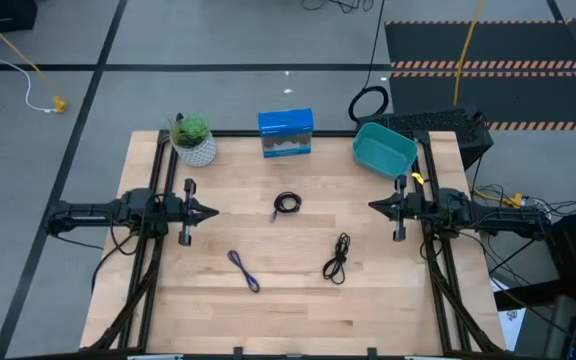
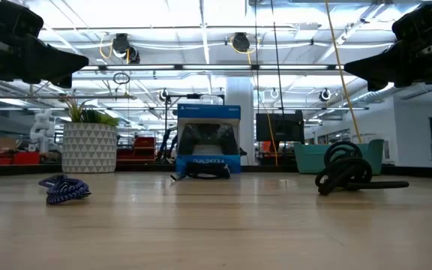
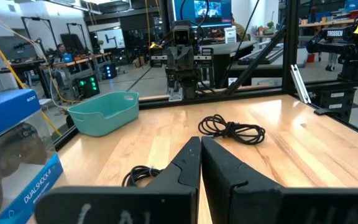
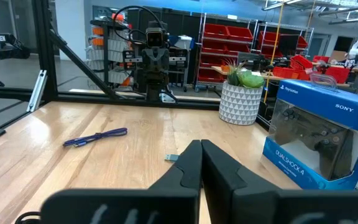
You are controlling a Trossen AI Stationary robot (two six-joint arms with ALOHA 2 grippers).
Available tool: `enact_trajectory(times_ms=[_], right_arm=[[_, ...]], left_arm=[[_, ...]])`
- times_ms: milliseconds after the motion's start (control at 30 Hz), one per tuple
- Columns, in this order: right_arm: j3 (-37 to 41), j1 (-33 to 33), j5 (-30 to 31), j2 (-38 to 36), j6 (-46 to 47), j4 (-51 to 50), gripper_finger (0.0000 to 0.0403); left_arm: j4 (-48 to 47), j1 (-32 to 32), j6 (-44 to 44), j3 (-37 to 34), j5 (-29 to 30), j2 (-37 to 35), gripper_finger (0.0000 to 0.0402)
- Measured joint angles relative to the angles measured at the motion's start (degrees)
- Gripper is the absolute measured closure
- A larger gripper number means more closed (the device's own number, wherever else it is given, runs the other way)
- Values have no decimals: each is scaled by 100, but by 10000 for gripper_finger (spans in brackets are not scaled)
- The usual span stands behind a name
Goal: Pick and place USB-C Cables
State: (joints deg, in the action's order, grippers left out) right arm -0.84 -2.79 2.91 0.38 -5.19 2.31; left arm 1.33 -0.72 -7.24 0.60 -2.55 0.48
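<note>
Three cables lie on the wooden table. The tight round black coil (image 1: 287,203) sits at the table's middle, the long loose black bundle (image 1: 337,257) nearer the near right, and the blue-purple cable (image 1: 244,269) toward the near left. The left gripper (image 1: 211,211) hovers at the left side, shut, pointing right; its wrist view shows the round coil (image 3: 138,175) and the loose bundle (image 3: 232,129). At the right side the shut right gripper (image 1: 374,206) points left; its wrist view shows the blue-purple cable (image 4: 96,137). Neither touches anything.
A teal bin (image 1: 383,149) stands at the far right corner. A blue controller box (image 1: 286,133) stands at the far edge's middle, a potted plant (image 1: 194,139) at the far left. A big black cable loop (image 1: 368,103) lies beyond the table. Bare wood lies along the near edge.
</note>
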Motion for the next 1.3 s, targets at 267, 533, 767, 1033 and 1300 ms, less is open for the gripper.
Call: enact_trajectory(times_ms=[267, 533, 767, 1033, 1300], right_arm=[[0, 0, 0, 0, 0, 0, 403], [0, 0, -2, 0, 2, 0, 403], [0, 0, -2, 2, 2, 0, 403], [2, 0, 0, 2, 0, 0, 403], [2, 0, -2, 0, 0, 0, 403]], left_arm=[[1, 0, -855, -1, 1, 0, 385], [12, -1, -606, 0, 0, 1, 385], [25, 0, 98, 0, 0, 0, 385], [23, 1, 437, 0, 0, 1, 385], [21, 1, 417, 0, -4, 2, 387]])
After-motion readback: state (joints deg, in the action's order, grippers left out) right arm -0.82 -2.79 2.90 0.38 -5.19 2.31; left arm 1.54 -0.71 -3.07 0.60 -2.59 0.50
